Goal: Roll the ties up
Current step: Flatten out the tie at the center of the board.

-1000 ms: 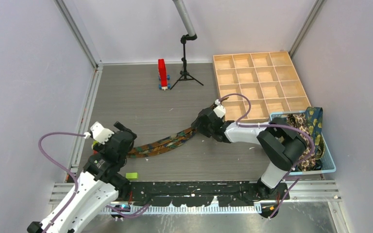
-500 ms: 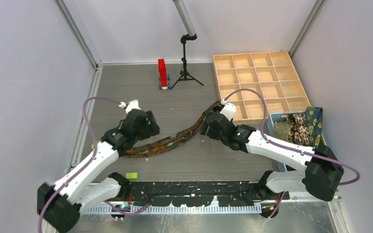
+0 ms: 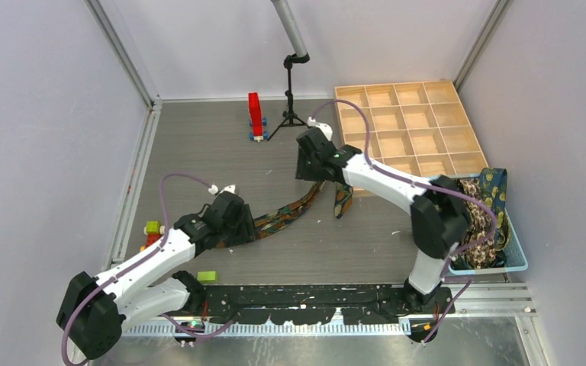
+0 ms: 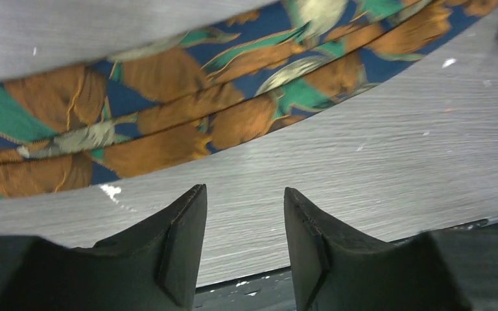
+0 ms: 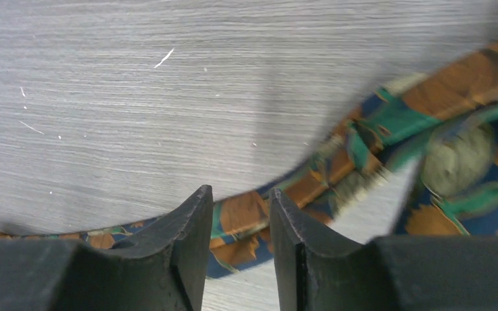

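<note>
One tie [image 3: 290, 213], navy with orange and teal shapes, lies folded lengthwise across the grey table. Its right end doubles back in a short flap [image 3: 342, 200] in front of the wooden tray. My left gripper [image 3: 246, 226] stands over the tie's left end. In the left wrist view the left gripper [image 4: 243, 191] is open over bare table, with the tie [image 4: 168, 110] just beyond its tips. My right gripper [image 3: 311, 174] hovers above the tie's right part. The right gripper [image 5: 240, 191] has its jaws apart, and the blurred tie [image 5: 376, 136] shows through the gap. More ties [image 3: 477, 206] fill the basket.
A wooden compartment tray [image 3: 408, 130] sits at the back right. The light blue basket [image 3: 515, 263] stands at the right edge. A red block stack [image 3: 255, 114] and a black tripod [image 3: 290, 114] are at the back. A green block [image 3: 207, 276] and small coloured blocks [image 3: 151, 229] lie near the left.
My right gripper has swung up toward the back. The tie's far end came off the tray edge and folded back. The left gripper moved nearer. Both jaws narrowed.
</note>
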Controlling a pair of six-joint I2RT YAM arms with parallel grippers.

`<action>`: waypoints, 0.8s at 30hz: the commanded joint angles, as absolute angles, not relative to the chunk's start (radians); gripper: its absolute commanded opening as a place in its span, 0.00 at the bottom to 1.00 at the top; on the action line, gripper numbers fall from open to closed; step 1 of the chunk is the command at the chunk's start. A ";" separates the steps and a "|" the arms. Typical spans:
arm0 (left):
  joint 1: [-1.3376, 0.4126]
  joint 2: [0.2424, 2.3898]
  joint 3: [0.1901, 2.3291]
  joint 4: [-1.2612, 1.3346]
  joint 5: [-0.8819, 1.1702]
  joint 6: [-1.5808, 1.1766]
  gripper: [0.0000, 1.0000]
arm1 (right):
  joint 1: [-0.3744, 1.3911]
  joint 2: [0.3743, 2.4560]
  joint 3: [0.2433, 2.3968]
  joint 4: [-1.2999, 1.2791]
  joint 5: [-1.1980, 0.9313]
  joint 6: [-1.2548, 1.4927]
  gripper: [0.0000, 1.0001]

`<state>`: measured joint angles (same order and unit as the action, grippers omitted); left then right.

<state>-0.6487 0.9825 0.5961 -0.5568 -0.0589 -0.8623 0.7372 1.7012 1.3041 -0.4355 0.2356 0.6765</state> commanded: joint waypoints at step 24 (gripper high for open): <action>-0.622 1.101 0.472 -0.460 -0.192 -0.862 0.44 | 0.921 1.719 1.101 -0.621 0.422 0.965 0.00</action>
